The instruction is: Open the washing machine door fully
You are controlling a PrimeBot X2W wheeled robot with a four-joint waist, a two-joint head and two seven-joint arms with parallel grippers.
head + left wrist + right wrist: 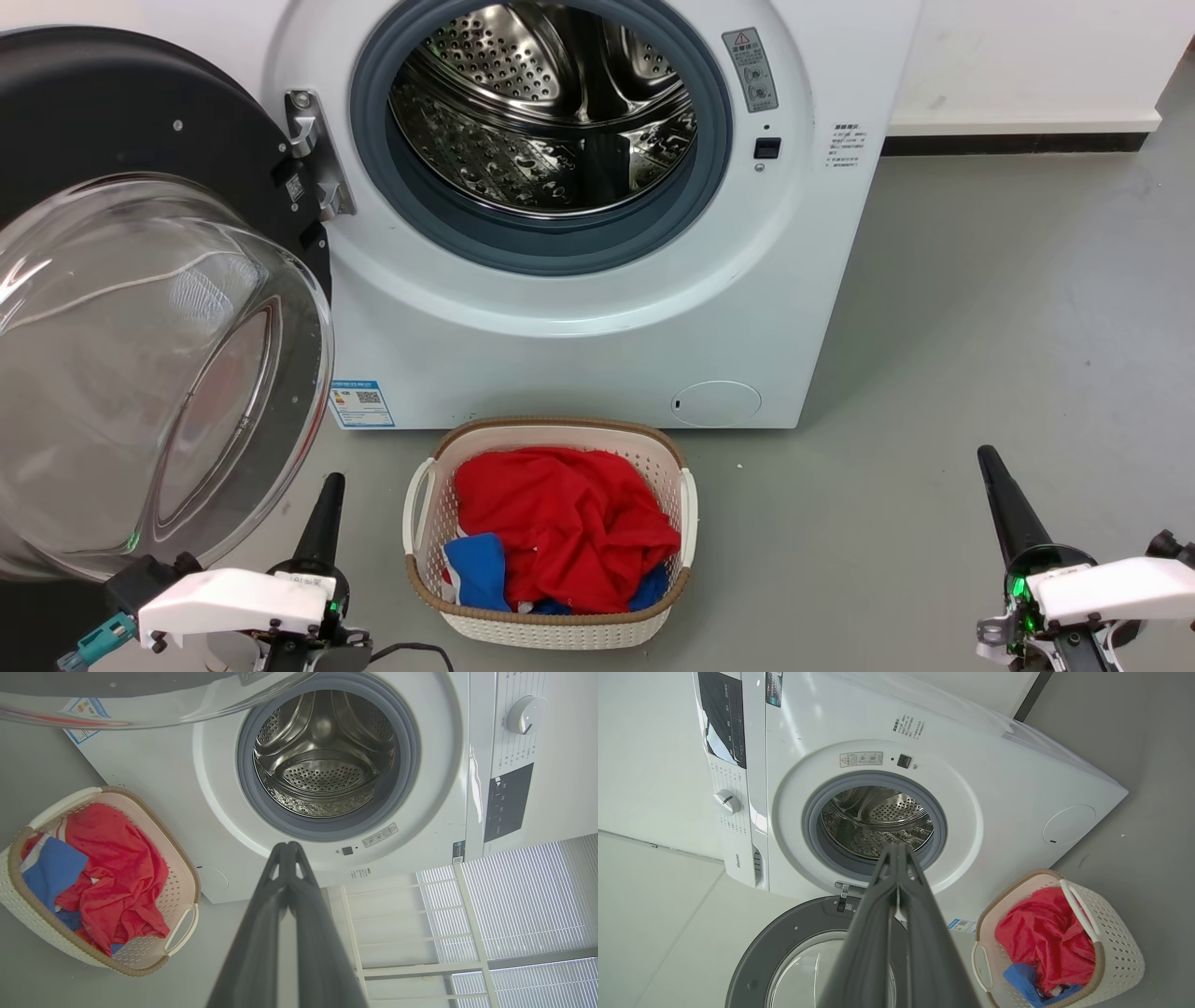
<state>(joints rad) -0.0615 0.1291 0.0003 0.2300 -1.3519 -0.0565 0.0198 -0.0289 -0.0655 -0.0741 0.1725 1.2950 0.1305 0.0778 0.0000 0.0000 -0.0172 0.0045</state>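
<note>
Grey floor (980, 355) runs up to the white washing machine (579, 364). On my left the washing machine door (159, 373) hangs swung well clear of the drum (551, 112). It looks fully open, though its far edge is cut off. My left gripper (333, 481) and right gripper (990, 457) are both pinched together and empty, either side of the laundry basket (551, 633).

A cream perforated laundry basket (551, 635) stands on the grey floor (980, 355) just before the machine's white front panel (560, 373), a crumpled red garment (560, 523) heaped over a blue one (476, 569) inside it. Above, the steel drum (551, 112) gleams within its grey rubber ring (560, 247). A small round flap (717, 403) (shut) sits low on the panel's right, an energy label (356, 403) low on its left. Higher up, a white dial (525, 714) sits near a black display (507, 802).
</note>
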